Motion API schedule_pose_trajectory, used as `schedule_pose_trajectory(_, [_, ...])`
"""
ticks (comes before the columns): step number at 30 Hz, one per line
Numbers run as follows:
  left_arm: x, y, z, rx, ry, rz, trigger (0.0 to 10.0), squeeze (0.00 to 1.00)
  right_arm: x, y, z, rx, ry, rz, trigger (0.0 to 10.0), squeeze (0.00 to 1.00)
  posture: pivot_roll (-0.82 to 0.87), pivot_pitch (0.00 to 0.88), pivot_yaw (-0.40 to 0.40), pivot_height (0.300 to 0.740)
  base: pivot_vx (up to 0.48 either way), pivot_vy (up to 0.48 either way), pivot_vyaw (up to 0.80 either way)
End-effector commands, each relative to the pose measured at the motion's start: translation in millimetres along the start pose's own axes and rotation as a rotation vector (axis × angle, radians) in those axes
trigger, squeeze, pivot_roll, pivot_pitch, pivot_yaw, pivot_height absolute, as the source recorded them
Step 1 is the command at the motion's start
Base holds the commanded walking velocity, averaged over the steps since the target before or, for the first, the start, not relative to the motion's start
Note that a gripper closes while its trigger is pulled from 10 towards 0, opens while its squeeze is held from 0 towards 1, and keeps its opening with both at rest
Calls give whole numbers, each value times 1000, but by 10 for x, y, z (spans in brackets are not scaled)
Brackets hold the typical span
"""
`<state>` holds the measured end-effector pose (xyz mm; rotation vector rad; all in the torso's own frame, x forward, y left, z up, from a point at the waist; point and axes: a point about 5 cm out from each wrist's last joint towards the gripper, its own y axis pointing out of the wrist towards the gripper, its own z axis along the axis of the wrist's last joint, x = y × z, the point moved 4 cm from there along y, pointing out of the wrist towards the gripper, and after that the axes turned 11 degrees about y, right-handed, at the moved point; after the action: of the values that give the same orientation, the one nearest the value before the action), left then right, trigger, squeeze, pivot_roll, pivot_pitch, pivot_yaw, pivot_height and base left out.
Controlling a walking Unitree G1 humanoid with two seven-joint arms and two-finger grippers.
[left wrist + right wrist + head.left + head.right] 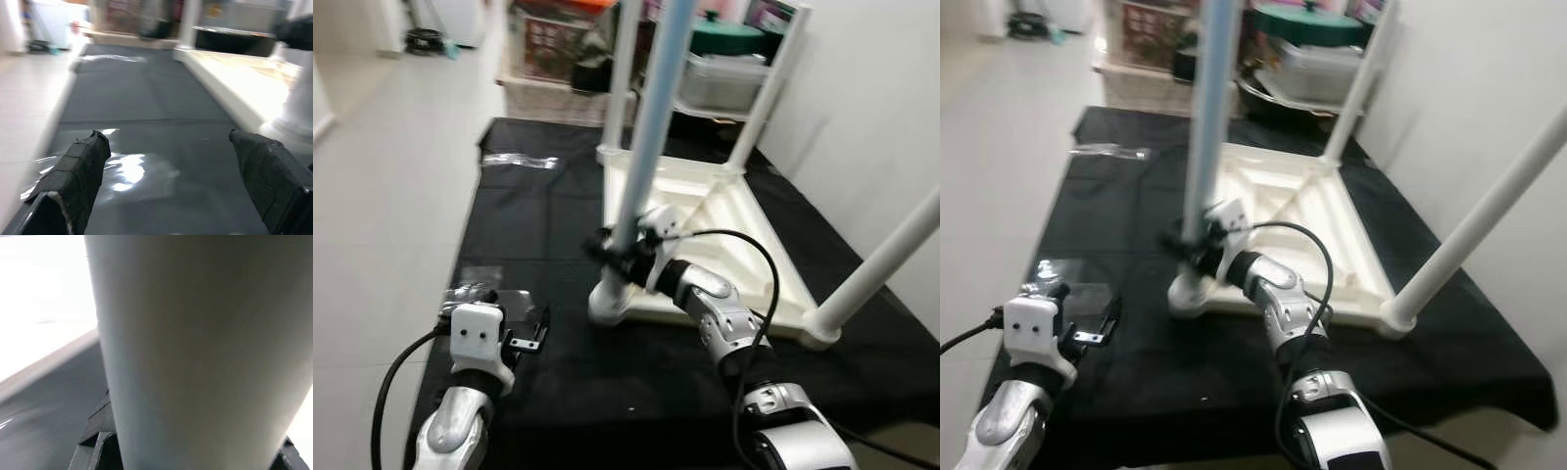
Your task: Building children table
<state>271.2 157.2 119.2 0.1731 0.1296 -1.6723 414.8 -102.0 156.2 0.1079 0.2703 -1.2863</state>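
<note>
Closest to the head camera, the two silver arms are seen reaching forward over a black cloth mat (pixel 538 225) spread on a table; the right gripper (pixel 619 253) is clamped on the pale blue-grey cylindrical table leg (pixel 651 117) low down, just above its socket, its jaws closed around the tube, evidently so that the leg is steadied or turned into the corner of the white plastic children's tabletop (pixel 705 211); the tabletop lies upside down on the mat so that the sockets face upward; three white legs, among them the near-right white leg (pixel 886 264), already stand in the other corners, so this is judged the last leg; the left gripper (pixel 521 331) hovers low over a clear plastic bag (pixel 475 289) at the near-left part of the mat, well apart from the tabletop, its jaws spread and empty; behind, storage shelving with plastic bins (pixel 724 69) is visible.
</note>
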Motion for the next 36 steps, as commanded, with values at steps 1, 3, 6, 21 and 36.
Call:
schedule_pose_trajectory(1, [13, -10, 2, 2, -16, -6, 10000, 0, 667, -196, -157, -85, -57, -367, 0, 0, 88, 0, -178, 740, 0, 0, 0])
schedule_pose_trajectory(3, [17, -5, 5, 3, -14, -9, 10000, 0, 855, -375, -132, -33, -68, -532, 0, 0, 93, 0, -175, 740, 0, 0, 0])
schedule_pose_trajectory(6, [9, 2, 3, 3, -12, -8, 10000, 0, 627, -393, -129, -15, -64, -471, 0, 0, 86, 0, -170, 740, 0, 0, 0])
schedule_pose_trajectory(21, [17, 23, 10, 10, -8, -6, 10000, 0, -386, -61, 479, 109, 54, 223, 10000, 0, 100, 0, -189, 740, 0, 0, 0])
schedule_pose_trajectory(36, [38, 34, 20, 19, 3, -9, 10000, 0, -991, -652, 209, -142, -79, 1260, 4980, 0, 137, 0, -218, 740, 0, 0, 0])
